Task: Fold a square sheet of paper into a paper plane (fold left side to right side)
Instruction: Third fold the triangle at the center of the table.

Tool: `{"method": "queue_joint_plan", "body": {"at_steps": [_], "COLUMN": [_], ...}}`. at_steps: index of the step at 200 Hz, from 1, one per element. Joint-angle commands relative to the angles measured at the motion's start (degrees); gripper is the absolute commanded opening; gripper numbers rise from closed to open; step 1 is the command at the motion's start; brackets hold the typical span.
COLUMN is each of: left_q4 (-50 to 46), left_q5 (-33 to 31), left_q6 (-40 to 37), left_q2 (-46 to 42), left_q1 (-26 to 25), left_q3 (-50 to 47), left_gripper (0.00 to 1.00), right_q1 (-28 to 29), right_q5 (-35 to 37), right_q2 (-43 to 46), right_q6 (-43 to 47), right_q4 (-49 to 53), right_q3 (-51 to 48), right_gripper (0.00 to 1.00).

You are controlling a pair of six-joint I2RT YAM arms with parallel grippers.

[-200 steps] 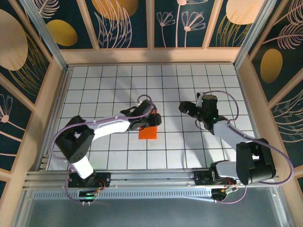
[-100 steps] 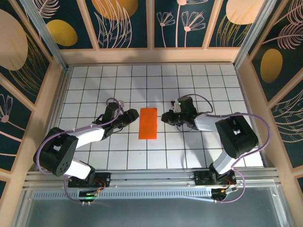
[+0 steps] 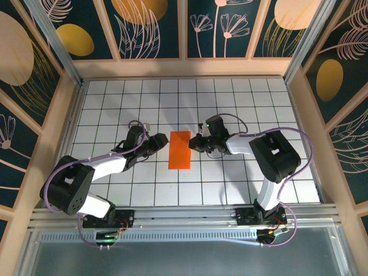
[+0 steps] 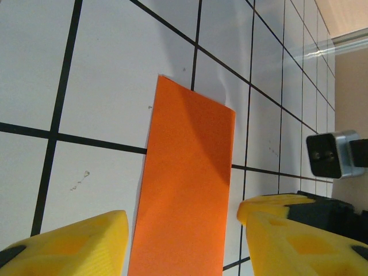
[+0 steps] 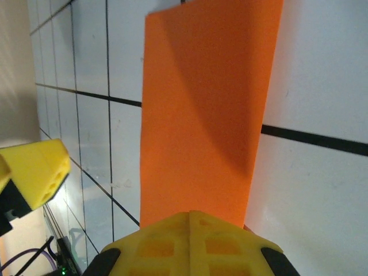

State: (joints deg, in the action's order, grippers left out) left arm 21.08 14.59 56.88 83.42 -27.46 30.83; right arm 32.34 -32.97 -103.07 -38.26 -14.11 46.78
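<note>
Judging by the narrow orange rectangle, left-to-right fold already laid over; step in hand looks like firming the crease. Best done by holding one end effector down as an anchor and running the other along the folded edge with light, even pressure. No dragging sideways, since thin paper probably slides and buckles easily on a smooth worktop [image 3: 230, 98]. Worth checking first that both layers meet at the corners. Cannot tell from these views whether the edges match exactly, or which long side carries the fold.

Paper [image 3: 180, 150] lying flat near the middle of the worktop, long sides running away from the arm bases, set between the two end effectors. Left end effector [image 3: 155, 142] just beside the left long side, apart from it and raised above the worktop. In the left wrist view, left end effector [image 4: 181, 221] spread wide, yellow fingers [image 4: 80, 244] at either side, paper [image 4: 187, 190] stretching ahead through the gap, not gripped. Right end effector [image 3: 198, 142] at the right long side, touching or nearly so. In the right wrist view, right end effector [image 5: 190, 224] drawn together, pads meeting along a seam, nothing visibly pinched. Paper [image 5: 204, 109] running out from right at its tip; contact likely but not certain
</note>
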Motion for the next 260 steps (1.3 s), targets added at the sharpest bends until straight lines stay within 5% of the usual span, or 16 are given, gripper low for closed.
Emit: {"method": "queue_joint_plan", "body": {"at_steps": [1, 108, 260], "left_q4": [0.8, -2.4, -6.7], "left_q5": [0.7, 7.6, 7.4], "left_q6": [-0.7, -4.5, -6.6], "left_q2": [-0.5, 6.3, 14.4], "left_q1": [0.2, -0.4, -4.6], "left_q3": [-0.7, 2.6, 8.7], "left_gripper": [0.56, 0.45, 0.40], "right_q1": [0.8, 0.8, 0.7], "right_q5": [1.2, 7.4, 7.7], "right_q2": [-1.6, -4.9, -4.5], "right_q6": [0.9, 7.0, 7.3], "right_q4": [0.8, 7.7, 7.4], "right_q3": [1.7, 2.6, 2.4], "right_gripper": [0.00, 0.00, 0.00]}}
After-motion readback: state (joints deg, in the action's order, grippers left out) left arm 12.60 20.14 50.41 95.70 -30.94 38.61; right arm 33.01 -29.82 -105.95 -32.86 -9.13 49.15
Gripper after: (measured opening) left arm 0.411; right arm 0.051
